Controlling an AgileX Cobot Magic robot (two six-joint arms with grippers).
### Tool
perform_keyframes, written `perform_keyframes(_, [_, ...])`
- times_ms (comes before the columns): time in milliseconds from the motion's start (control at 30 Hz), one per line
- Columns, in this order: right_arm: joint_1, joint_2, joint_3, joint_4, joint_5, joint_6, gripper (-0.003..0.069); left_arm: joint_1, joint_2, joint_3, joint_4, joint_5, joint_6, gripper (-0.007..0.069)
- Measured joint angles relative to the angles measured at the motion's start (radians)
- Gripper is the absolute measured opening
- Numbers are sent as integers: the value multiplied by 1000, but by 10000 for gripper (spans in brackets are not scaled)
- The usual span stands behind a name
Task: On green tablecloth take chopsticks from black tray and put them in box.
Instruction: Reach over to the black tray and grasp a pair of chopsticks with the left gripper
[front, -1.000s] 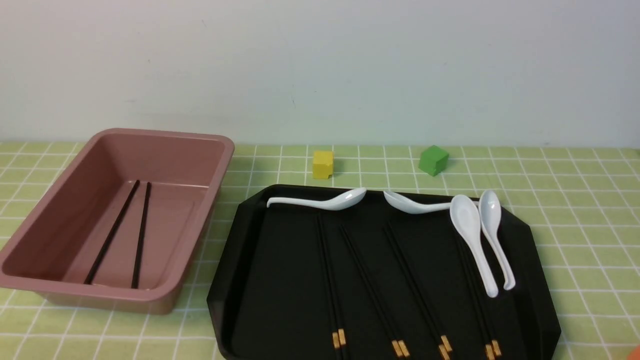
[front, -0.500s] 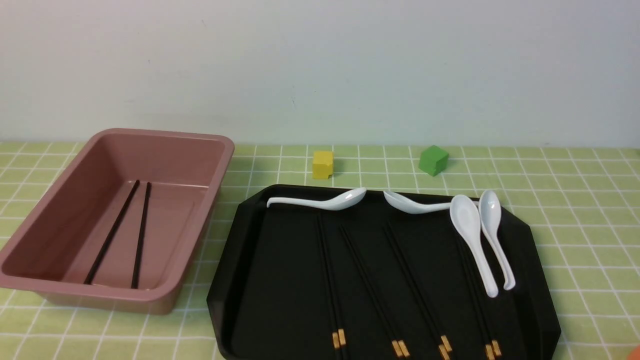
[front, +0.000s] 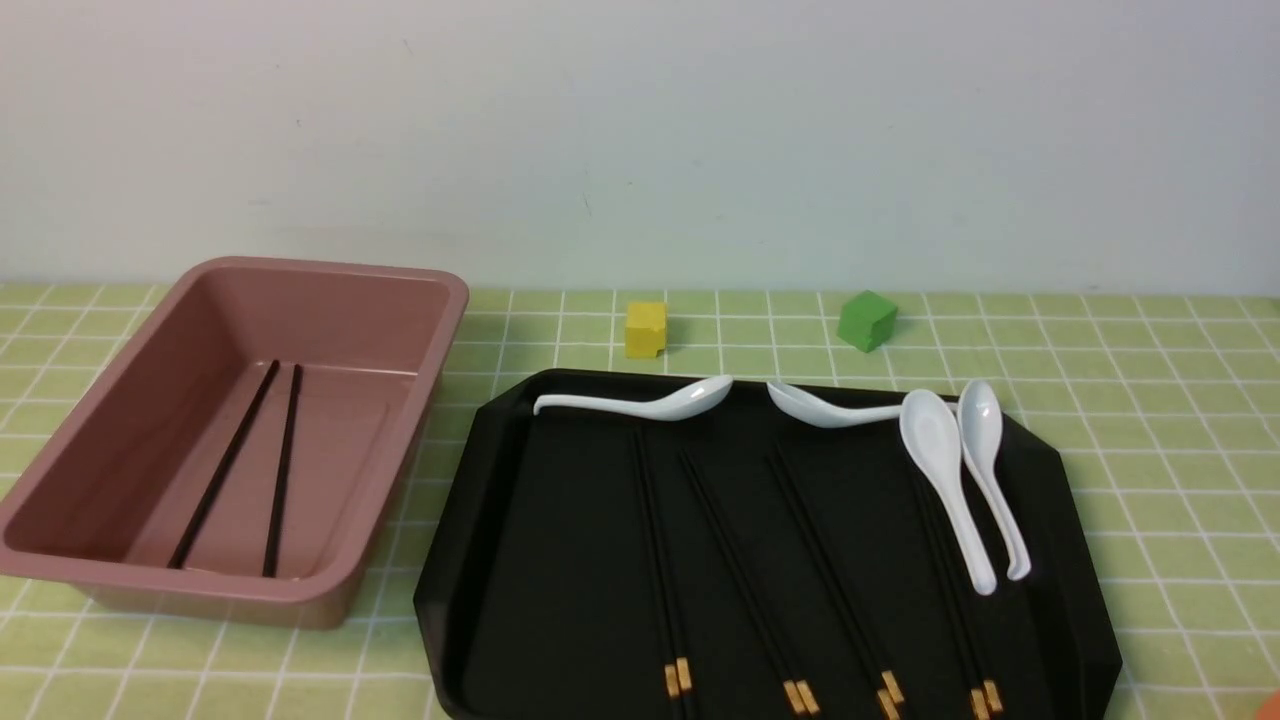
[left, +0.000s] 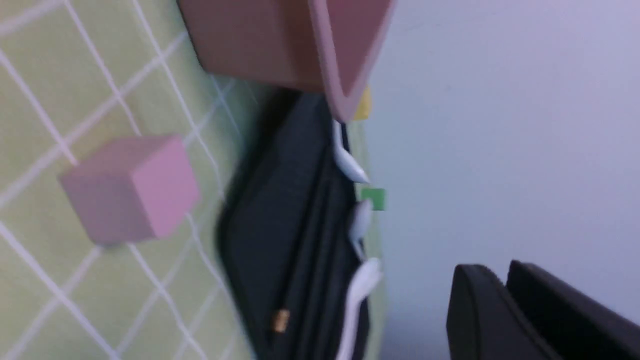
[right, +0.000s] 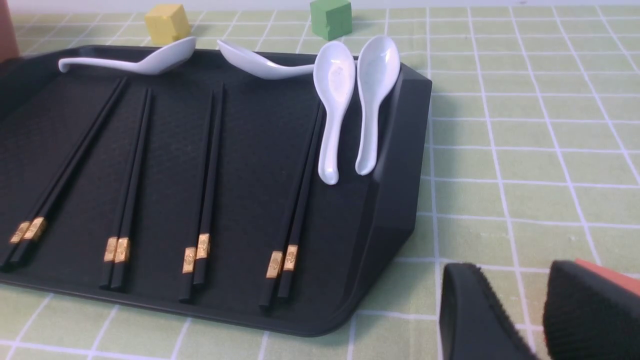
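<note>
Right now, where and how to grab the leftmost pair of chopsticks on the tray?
Probably mid-shaft on the chopsticks, from straight above, jaws closing across both sticks. They lie flat, side by side, long and thin, with bare tray on both sides. The spoon sits near their thin far ends, so I'd stay away from there.

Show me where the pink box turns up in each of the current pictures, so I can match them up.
Front view: the box fills the left side, two dark sticks inside.
Left wrist view: part of it, cut off by the picture's upper edge.
Right wrist view: only a reddish sliver in the upper left corner, probably its edge.
Shared landmark: the green cube, beyond the black tray.
</note>
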Motion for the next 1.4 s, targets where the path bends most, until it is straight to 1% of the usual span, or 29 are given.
perform_keyframes(100, [0, 0, 0, 0, 0, 0, 240, 0, 0, 0, -85, -16, -3, 99])
perform_keyframes(133, [0, 0, 0, 0, 0, 0, 240, 0, 0, 0, -85, -16, -3, 99])
perform_keyframes(167, [0, 0, 0, 0, 0, 0, 240, 0, 0, 0, -129, -24, -3, 101])
perform_keyframes(400, [0, 0, 0, 0, 0, 0, 240, 0, 0, -2, -205, -112, 6, 103])
perform_keyframes(433, [0, 0, 0, 0, 0, 0, 240, 0, 0, -7, -205, -112, 20, 103])
perform_keyframes(467, [0, 0, 0, 0, 0, 0, 240, 0, 0, -56, -205, -107, 92, 102])
perform_keyframes(533, [0, 0, 0, 0, 0, 0, 240, 0, 0, -122, -195, -99, 183, 94])
perform_keyframes(600, [0, 0, 0, 0, 0, 0, 240, 0, 16, -199, -176, -74, 255, 79])
perform_keyframes(667, [0, 0, 0, 0, 0, 0, 240, 0, 99, -302, -119, 9, 322, 52])
perform_keyframes(700, [0, 0, 0, 0, 0, 0, 240, 0, 169, -346, -63, 85, 335, 38])
perform_keyframes(767, [0, 0, 0, 0, 0, 0, 240, 0, 238, -393, 8, 165, 339, 23])
perform_keyframes(800, [0, 0, 0, 0, 0, 0, 240, 0, 382, -456, 116, 336, 333, 4])
perform_keyframes(833, [0, 0, 0, 0, 0, 0, 240, 0, 486, -485, 200, 450, 326, -2])
perform_keyframes(900, [0, 0, 0, 0, 0, 0, 240, 0, 610, -525, 293, 570, 317, -7])
perform_keyframes(933, [0, 0, 0, 0, 0, 0, 240, 0, 714, -548, 362, 651, 318, -8])
perform_keyframes(967, [0, 0, 0, 0, 0, 0, 240, 0, 763, -566, 400, 682, 319, -9])
perform_keyframes(1000, [0, 0, 0, 0, 0, 0, 240, 0, 868, -592, 439, 735, 328, -9])
perform_keyframes(1033, [0, 0, 0, 0, 0, 0, 240, 0, 868, -597, 444, 735, 331, -9])
perform_keyframes(1100, [0, 0, 0, 0, 0, 0, 240, 0, 1018, -643, 446, 769, 376, -9])
perform_keyframes(1200, [0, 0, 0, 0, 0, 0, 240, -7, 1106, -693, 351, 774, 443, -9])
perform_keyframes(1267, [0, 0, 0, 0, 0, 0, 240, -43, 1135, -728, 309, 757, 460, -6])
perform_keyframes(1333, [0, 0, 0, 0, 0, 0, 240, -86, 1151, -759, 305, 741, 442, -4])
perform_keyframes(1367, [0, 0, 0, 0, 0, 0, 240, -124, 1163, -781, 315, 729, 413, -2])
perform_keyframes(1400, [0, 0, 0, 0, 0, 0, 240, -185, 1182, -813, 340, 715, 366, 0])
